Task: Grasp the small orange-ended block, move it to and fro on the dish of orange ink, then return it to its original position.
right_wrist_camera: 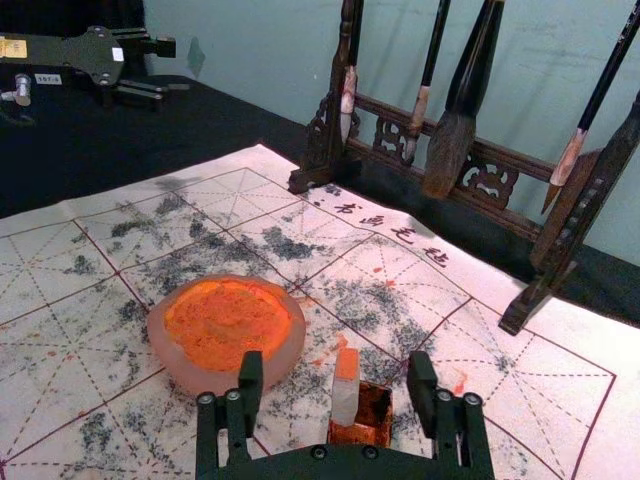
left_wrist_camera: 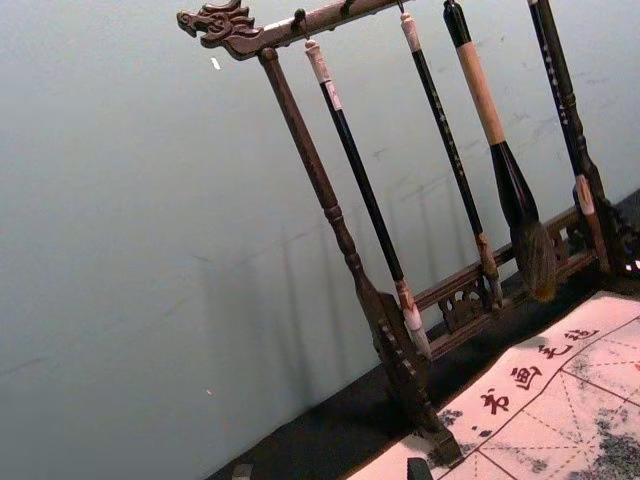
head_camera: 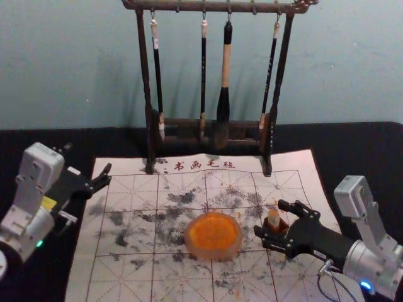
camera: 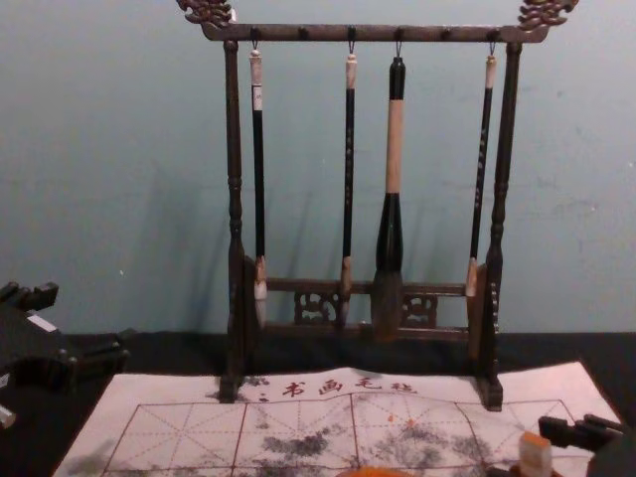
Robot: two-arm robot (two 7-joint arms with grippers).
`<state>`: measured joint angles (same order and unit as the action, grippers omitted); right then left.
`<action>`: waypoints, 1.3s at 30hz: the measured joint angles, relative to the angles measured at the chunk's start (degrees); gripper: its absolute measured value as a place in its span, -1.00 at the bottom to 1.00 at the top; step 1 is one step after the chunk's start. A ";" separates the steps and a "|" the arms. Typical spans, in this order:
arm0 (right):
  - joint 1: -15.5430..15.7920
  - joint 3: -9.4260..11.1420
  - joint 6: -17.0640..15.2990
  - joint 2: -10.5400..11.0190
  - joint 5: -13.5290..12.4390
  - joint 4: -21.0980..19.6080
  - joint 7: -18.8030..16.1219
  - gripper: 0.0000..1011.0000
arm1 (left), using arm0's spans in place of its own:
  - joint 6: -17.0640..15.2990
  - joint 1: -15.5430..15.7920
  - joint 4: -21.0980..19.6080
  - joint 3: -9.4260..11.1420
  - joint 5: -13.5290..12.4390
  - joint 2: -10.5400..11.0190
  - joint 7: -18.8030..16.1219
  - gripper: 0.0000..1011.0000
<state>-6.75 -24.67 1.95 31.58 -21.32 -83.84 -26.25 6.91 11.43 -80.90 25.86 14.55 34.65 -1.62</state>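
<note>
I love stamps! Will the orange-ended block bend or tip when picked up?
The block looks solid and straight-edged, so probably won't bend. Tall and narrow in its little box, it might tip if bumped, but the right gripper, open around it, could likely steady it.

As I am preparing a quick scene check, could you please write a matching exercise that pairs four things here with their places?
1. Small orange-ended block
2. Dish of orange ink
3. Thickest brush
4. Left gripper

A. Hanging from the wooden rack
B. Out on the head view's left side
C. Standing in the small box, between the open fingers of the right gripper
D. Flat on the gridded mat

Pairs: 1-C; 2-D; 3-A; 4-B
</note>
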 joint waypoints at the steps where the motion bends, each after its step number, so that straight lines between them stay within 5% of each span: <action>1: 0.00 0.00 0.00 0.00 0.00 0.00 0.00 0.70 | 0.00 0.00 0.00 0.00 0.00 0.00 0.00 0.98; 26: -0.01 -0.03 0.06 0.03 0.00 0.00 0.09 -0.83 | 0.00 0.00 0.00 0.00 0.00 0.00 0.00 0.98; 39: 0.00 -0.03 0.06 0.03 0.00 0.00 0.08 -0.84 | 0.00 0.00 0.00 0.00 0.00 0.00 0.00 0.98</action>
<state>-6.75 -24.70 2.01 31.61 -21.32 -83.85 -26.17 6.91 11.43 -80.90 25.86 14.55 34.64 -1.62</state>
